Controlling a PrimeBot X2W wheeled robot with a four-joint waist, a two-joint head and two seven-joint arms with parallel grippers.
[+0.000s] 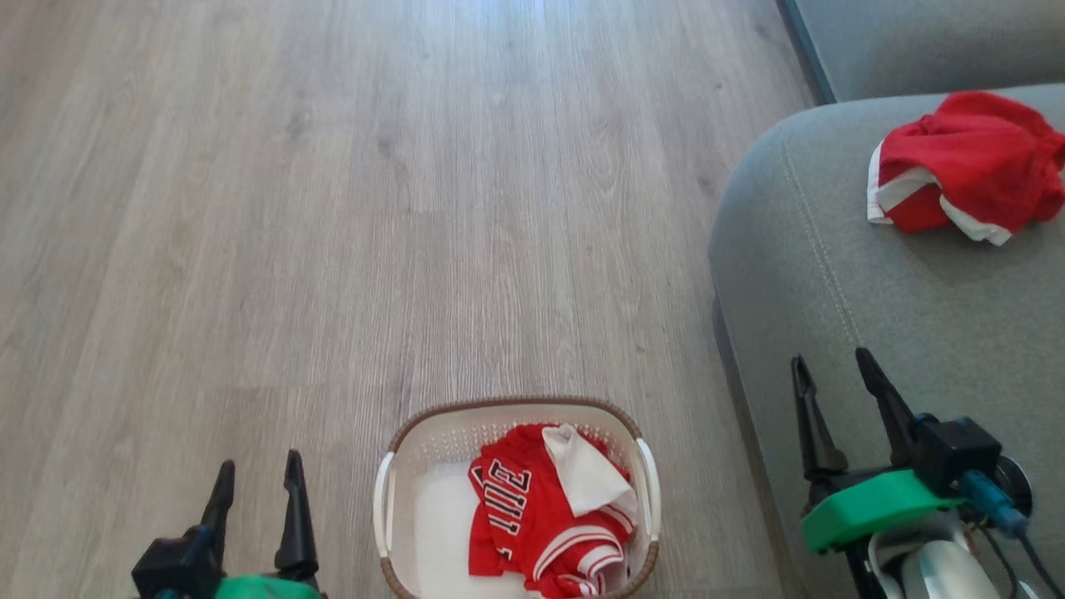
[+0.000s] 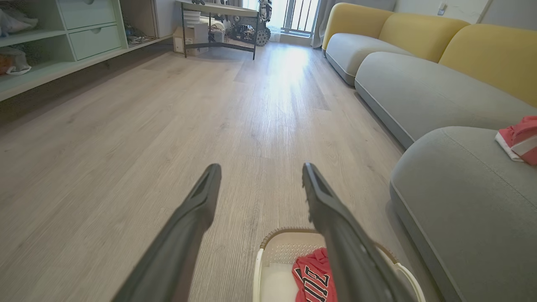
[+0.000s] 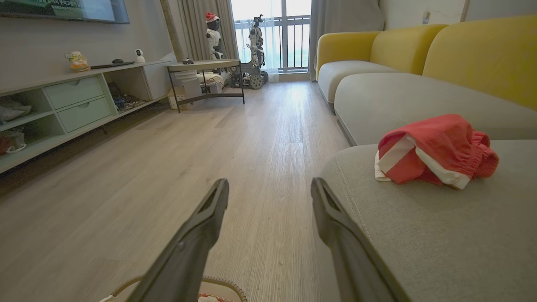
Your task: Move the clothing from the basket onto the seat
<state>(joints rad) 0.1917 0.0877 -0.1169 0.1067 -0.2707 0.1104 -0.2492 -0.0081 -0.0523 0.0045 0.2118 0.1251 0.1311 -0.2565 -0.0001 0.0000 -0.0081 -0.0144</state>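
1. done so far, as i judge it: one red garment with white trim lies bunched on the seat, at the far right of my head view and well apart from the basket.
2. left to do: a red garment with dark lettering sits crumpled in the basket, toward its right side, with a white fold of fabric on top. the basket's left half shows bare white bottom. i can't tell whether anything lies under the garment.
3. the basket stands on the wooden floor, near me and about centred, just left of the seat's near corner.
4. my left gripper hovers over the floor, near and to the left of the basket. its fingers are spread apart and hold nothing.
5. my right gripper hangs over the near edge of the seat, to the right of the basket. its fingers are likewise parted and empty.
6. my reading: roughly half done, with one piece delivered and at least one to fetch. the next pick calls for a gripper to come down into the basket's right side.
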